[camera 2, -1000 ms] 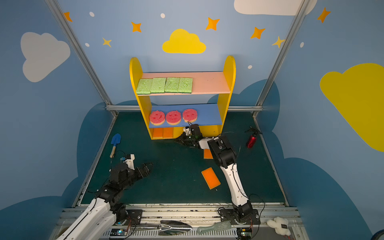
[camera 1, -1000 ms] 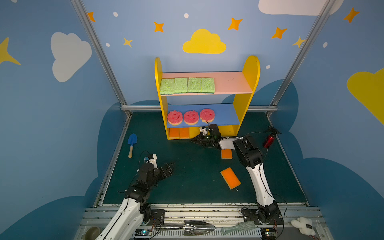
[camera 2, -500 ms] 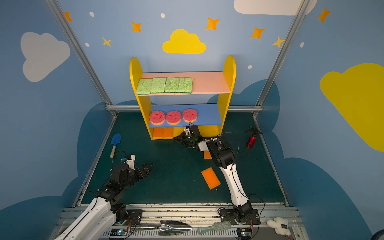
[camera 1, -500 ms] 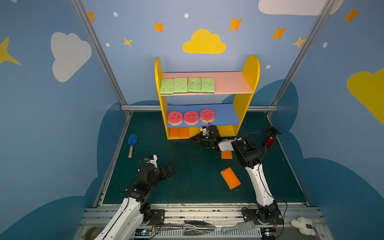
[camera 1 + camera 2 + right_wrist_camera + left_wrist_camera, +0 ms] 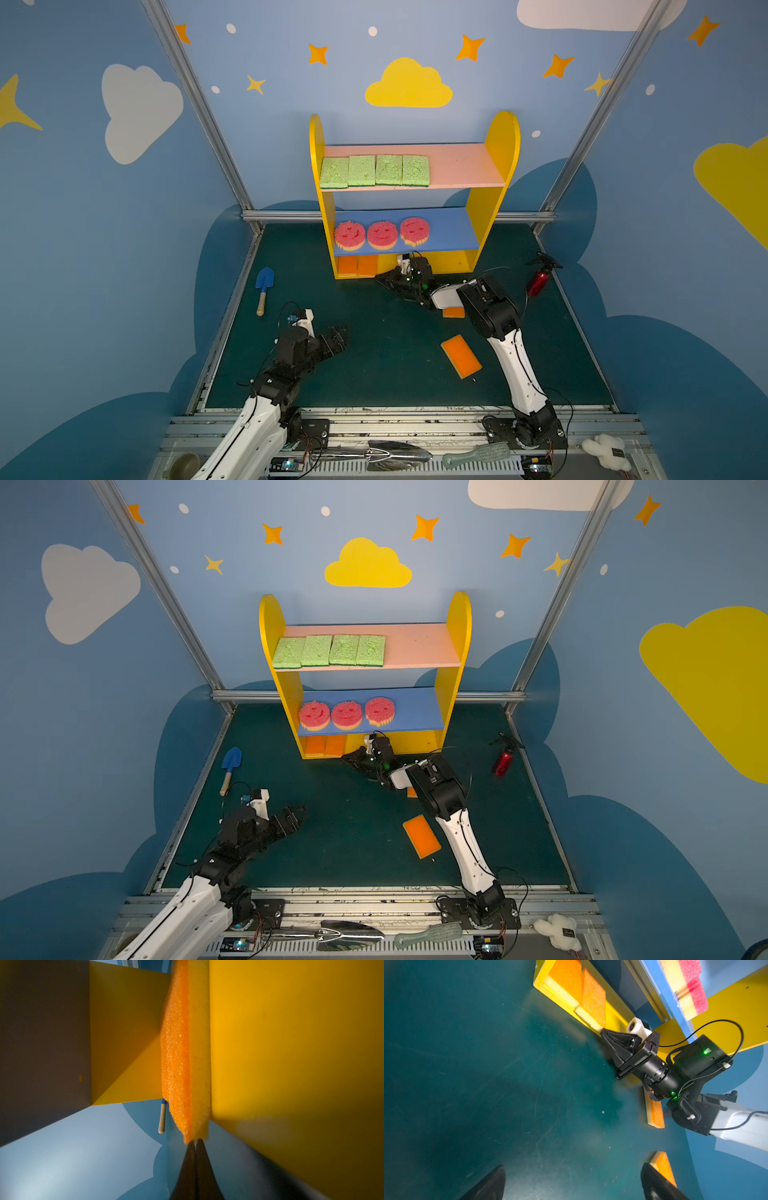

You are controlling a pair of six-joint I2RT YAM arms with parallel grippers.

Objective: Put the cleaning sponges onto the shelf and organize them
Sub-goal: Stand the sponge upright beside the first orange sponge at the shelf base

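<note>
The yellow shelf (image 5: 494, 174) holds several green sponges (image 5: 374, 171) on its pink top board and three pink smiley sponges (image 5: 382, 235) on the blue board. Two orange sponges (image 5: 357, 266) lie at the left of the yellow base. My right gripper (image 5: 379, 277) is shut and empty. Its tips (image 5: 195, 1141) touch the near corner of the second orange sponge (image 5: 182, 1053) on the base. One loose orange sponge (image 5: 460, 355) lies on the green floor, and another (image 5: 454, 312) lies partly under the right arm. My left gripper (image 5: 338, 334) hangs open and empty over bare floor.
A blue toy trowel (image 5: 264, 284) lies by the left wall and a red spray bottle (image 5: 538, 280) by the right wall. On the front rail are a metal trowel (image 5: 395, 451), a brush (image 5: 478, 455) and a white plush (image 5: 606, 451).
The right gripper has slid slightly left along the shelf's base toward the orange sponges there. The left arm has not moved.
</note>
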